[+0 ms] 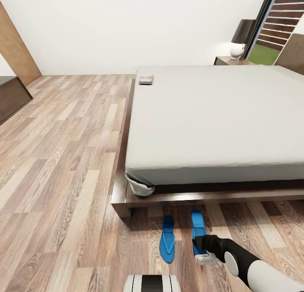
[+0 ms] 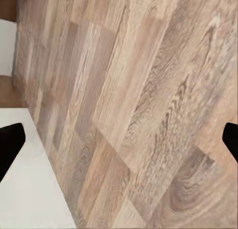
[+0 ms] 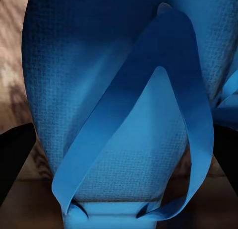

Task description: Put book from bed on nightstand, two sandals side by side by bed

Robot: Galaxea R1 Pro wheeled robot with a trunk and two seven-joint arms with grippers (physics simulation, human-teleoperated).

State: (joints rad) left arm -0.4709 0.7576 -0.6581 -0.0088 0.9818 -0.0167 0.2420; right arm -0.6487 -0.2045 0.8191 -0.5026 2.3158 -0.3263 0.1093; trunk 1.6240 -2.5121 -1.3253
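Sandals come first: two bright blue flip-flops lie on the wood floor at the foot of the bed. The left sandal lies just beside the right sandal, and both point their heels at the dark bed frame. They look nearly side by side, with a small gap between them.

The right gripper is down at the toe end of the right sandal. From the head view I cannot tell if it is pinching the sandal or just near it. In the right wrist view, the right sandal looks huge and very close, with its V-shaped strap across the bumpy sole. The two black fingertips sit wide apart, one on each side of the sandal, so I think the pincer is open and not squeezing.

What could go wrong? If the arm pulls away crooked, a finger could catch the strap and drag the sandal out of line. A bump could also push it into the other one or under the bed frame.

The left gripper looks open too, with nothing between its tips, just floor below.

The book is not moved yet. It lies flat at the far corner of the grey mattress. A nightstand stands by the far side of the bed, with a small white round thing on top.
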